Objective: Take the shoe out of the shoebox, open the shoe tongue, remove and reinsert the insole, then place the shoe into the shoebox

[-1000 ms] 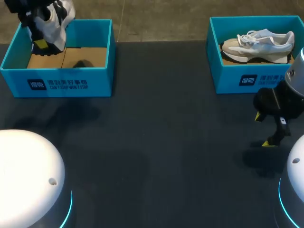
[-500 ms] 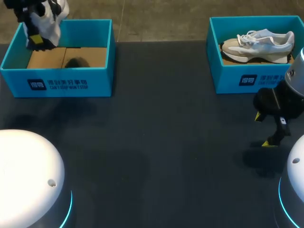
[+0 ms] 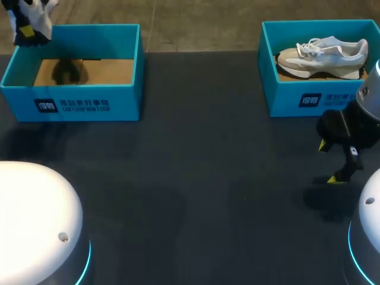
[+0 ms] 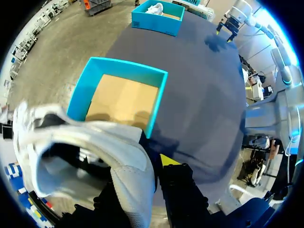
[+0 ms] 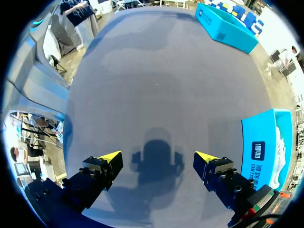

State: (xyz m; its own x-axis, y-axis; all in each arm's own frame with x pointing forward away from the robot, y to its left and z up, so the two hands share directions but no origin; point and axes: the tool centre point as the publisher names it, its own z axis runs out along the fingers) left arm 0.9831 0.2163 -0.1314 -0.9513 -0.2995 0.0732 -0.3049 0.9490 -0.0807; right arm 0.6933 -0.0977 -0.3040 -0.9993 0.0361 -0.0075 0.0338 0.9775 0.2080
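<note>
White sneaker (image 4: 90, 142): clamped at its collar in my left gripper (image 4: 145, 166), teal shoebox (image 4: 157, 102) ahead
Right gripper (image 5: 159, 159): my fingers wide apart over the dark tabletop (image 5: 156, 85)

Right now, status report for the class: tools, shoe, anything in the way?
Left tool shut on shoe, lifted clear of left box. Right tool open over table. Path clear; second shoe in right box.

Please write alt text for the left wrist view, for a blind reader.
The left gripper grips a white shoe, held up in the air. Beyond it an open blue shoebox with a bare cardboard floor stands on the table; farther off, a second blue box holds another white shoe, near the right gripper.
</note>
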